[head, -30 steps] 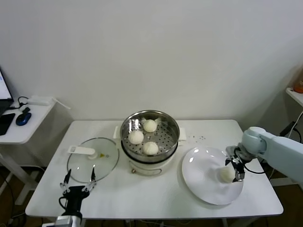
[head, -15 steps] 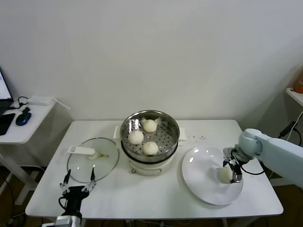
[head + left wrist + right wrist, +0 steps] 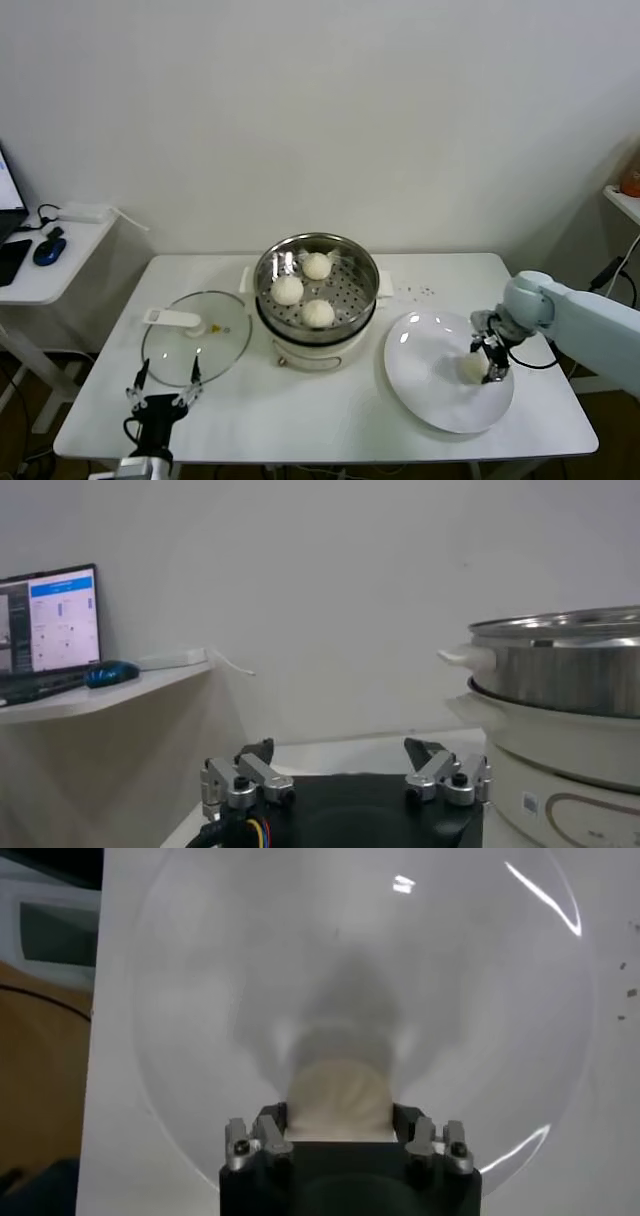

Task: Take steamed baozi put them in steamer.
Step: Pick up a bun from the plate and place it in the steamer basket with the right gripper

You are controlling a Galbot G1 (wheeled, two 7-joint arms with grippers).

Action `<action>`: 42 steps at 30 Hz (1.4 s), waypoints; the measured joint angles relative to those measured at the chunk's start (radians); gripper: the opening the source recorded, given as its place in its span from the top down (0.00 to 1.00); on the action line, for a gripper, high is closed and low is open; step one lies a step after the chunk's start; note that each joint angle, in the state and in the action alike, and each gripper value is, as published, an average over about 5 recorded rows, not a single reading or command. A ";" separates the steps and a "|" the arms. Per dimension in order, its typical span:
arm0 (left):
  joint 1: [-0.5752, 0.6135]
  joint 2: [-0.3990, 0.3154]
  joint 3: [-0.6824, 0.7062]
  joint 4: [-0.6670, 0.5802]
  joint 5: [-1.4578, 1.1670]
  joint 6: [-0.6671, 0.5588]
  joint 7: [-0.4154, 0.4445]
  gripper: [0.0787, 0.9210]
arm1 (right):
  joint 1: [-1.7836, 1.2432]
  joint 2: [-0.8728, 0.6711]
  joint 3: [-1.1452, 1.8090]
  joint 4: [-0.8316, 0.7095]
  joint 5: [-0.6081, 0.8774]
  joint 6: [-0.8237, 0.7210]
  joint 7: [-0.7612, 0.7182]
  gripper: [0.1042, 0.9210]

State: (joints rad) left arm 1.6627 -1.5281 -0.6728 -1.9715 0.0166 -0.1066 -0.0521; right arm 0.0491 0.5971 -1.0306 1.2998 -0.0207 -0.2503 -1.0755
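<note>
The steamer (image 3: 364, 262), a shiny steel basket on a cream pot base, stands mid-table and holds three white baozi (image 3: 319, 313). It also shows in the left wrist view (image 3: 570, 675). A fourth baozi (image 3: 471, 369) lies on the large white plate (image 3: 425, 385) at the right. My right gripper (image 3: 488, 362) is down on the plate, its fingers against both sides of this baozi (image 3: 340, 1088), shut on it. In the right wrist view the gripper (image 3: 337, 1116) holds the bun low over the plate (image 3: 460, 998). My left gripper (image 3: 168, 373) is open and empty, parked near the table's front left edge.
A flat glass lid (image 3: 195, 345) with a white handle lies left of the steamer, just beyond my left gripper (image 3: 345, 755). A side desk (image 3: 40, 270) with a mouse stands off the table's left. The table's right edge is just to the right of the plate.
My right gripper and the baozi between its fingers have shifted slightly toward the plate's middle. The left arm has not moved.
</note>
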 measured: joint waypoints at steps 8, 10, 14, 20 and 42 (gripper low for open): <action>0.000 -0.001 0.008 -0.002 -0.002 -0.001 0.000 0.12 | 0.092 0.006 -0.057 0.021 0.092 -0.027 0.008 0.30; -0.003 -0.001 0.011 -0.002 -0.002 0.000 0.001 0.12 | 0.137 0.012 -0.086 0.028 0.128 -0.035 0.009 0.30; -0.008 -0.001 0.015 -0.001 -0.002 0.000 0.001 0.12 | 0.244 0.026 -0.156 0.044 0.220 -0.050 0.013 0.30; -0.010 -0.001 0.022 0.001 -0.001 -0.003 0.001 0.12 | 0.444 0.068 -0.283 0.066 0.385 -0.058 0.016 0.30; -0.005 0.000 0.011 -0.018 0.001 -0.002 0.000 0.12 | 0.737 0.403 -0.465 -0.037 0.706 -0.090 0.031 0.30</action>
State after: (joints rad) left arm 1.6581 -1.5284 -0.6614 -1.9891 0.0175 -0.1088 -0.0522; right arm 0.7857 1.0002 -1.4956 1.2632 0.6855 -0.3398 -1.0450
